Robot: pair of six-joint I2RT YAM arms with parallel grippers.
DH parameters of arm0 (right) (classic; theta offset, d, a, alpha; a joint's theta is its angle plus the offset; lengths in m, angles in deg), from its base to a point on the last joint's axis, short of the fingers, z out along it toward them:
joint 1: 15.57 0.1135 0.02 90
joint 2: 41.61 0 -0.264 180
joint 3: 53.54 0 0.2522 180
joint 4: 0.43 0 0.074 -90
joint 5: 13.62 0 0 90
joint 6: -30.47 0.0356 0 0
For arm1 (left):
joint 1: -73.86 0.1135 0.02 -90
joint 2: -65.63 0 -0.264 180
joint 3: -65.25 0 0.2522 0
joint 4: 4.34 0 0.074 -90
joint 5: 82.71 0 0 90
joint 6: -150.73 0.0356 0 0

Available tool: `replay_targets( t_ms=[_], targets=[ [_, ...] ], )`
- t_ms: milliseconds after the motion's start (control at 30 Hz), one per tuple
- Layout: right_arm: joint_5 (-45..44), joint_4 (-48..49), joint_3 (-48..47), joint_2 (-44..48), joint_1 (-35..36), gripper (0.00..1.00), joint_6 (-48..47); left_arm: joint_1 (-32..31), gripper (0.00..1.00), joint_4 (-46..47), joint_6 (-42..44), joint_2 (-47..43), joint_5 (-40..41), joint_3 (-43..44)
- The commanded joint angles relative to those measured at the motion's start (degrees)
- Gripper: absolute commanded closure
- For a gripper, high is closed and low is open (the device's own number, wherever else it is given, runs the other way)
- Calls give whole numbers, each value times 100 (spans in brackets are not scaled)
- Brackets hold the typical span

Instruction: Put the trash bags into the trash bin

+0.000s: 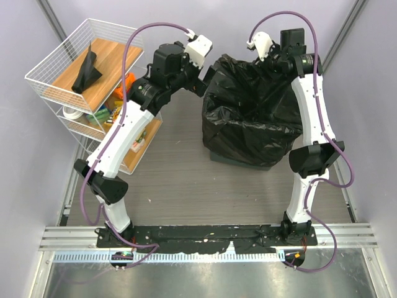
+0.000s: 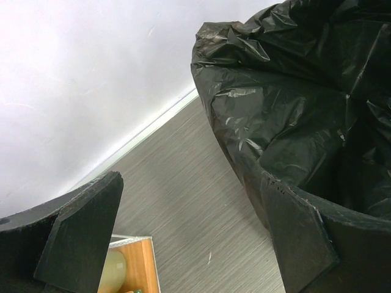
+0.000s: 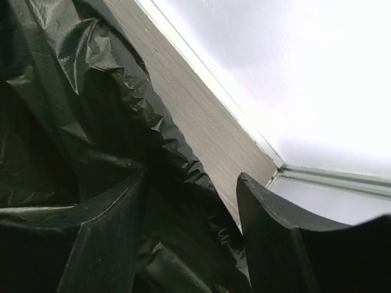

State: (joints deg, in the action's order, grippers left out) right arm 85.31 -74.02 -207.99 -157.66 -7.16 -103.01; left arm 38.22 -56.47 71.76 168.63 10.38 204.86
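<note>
A large crinkled black trash bag [image 1: 248, 112] is draped over the trash bin, of which only the dark base [image 1: 239, 160] shows. My left gripper [image 1: 206, 81] is open at the bag's left side. In the left wrist view it [image 2: 192, 183] is empty, with bare floor between the fingers and the right finger [image 2: 299, 238] close against the bag [image 2: 287, 91]. My right gripper [image 1: 273, 64] is open at the bag's far rim. In the right wrist view it [image 3: 192, 180] straddles the crinkled bag edge [image 3: 177, 183]. A folded black bag [image 1: 87, 71] lies on the rack's top shelf.
A white wire shelf rack [image 1: 93, 25] with wooden shelves stands at the back left, with colourful packets [image 1: 115, 102] on its lower levels. Its corner shows in the left wrist view [image 2: 134, 262]. Walls close in behind and on both sides. A metal rail [image 1: 205, 236] runs along the near edge.
</note>
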Motion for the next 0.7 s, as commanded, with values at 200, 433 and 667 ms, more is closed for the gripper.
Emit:
replay_targets(
  t_ms=[200,433,667],
  targets=[
    [1171,-713,-188,-146,30,57,-590,206,0,251,40,-175,122,212],
    [1866,-1223,111,3,152,67,-1187,338,0,303,22,-44,-283,415],
    [1990,-1426,568,284,451,78,-1531,409,0,120,391,352,-1266,968]
  ],
)
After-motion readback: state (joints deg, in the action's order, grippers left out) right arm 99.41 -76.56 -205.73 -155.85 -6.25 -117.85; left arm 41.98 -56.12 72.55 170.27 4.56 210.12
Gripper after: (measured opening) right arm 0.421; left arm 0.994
